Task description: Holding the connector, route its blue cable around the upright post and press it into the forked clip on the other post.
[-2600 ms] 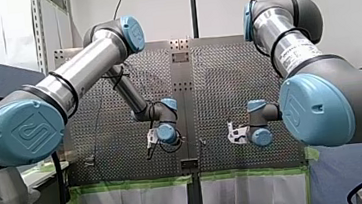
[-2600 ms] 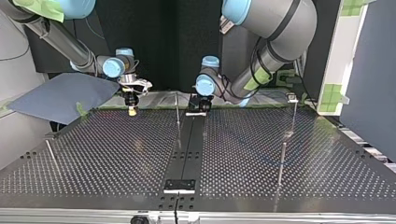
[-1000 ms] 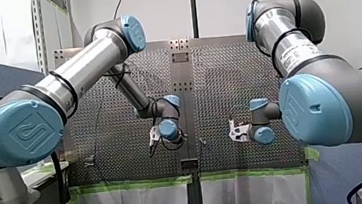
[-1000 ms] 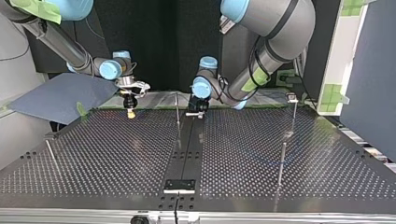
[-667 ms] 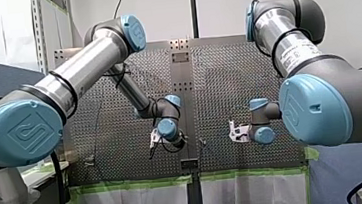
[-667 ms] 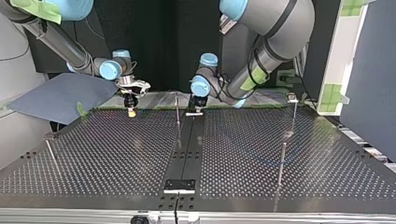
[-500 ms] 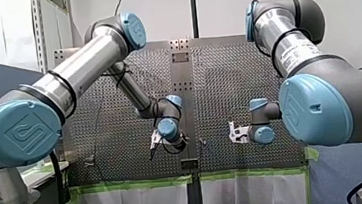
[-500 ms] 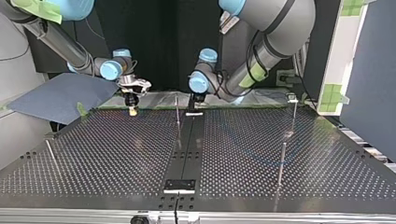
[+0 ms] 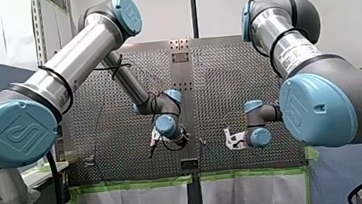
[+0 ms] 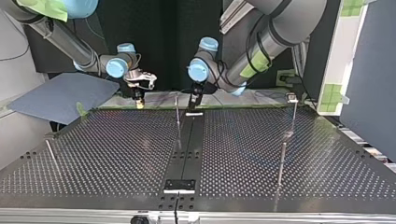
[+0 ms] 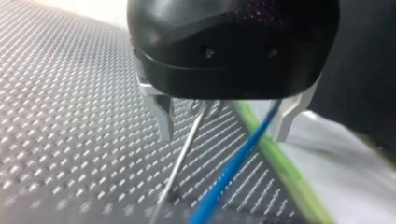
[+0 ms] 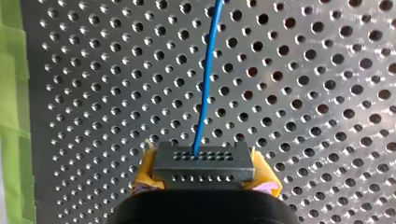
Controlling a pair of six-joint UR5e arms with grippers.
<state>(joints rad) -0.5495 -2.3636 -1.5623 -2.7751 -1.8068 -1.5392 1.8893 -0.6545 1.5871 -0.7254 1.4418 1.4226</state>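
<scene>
Along the green-taped edge (image 12: 11, 93) of the worktop (image 12: 327, 93), the robot's right hand (image 10: 138, 100) is gripping the black connector (image 12: 204, 163) between its yellow pads (image 12: 144, 173), leaving the blue cable (image 12: 205, 84) running free across the holes. Nearby, its left hand (image 11: 223, 135) is hanging open, the cable and the thin upright post (image 11: 184, 154) both showing between its metal fingers (image 11: 162, 116), apparently so it can catch the cable and steer it round that post.

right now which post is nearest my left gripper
The thin middle post, right beside my left gripper; the others stand far out at the sides.
</scene>
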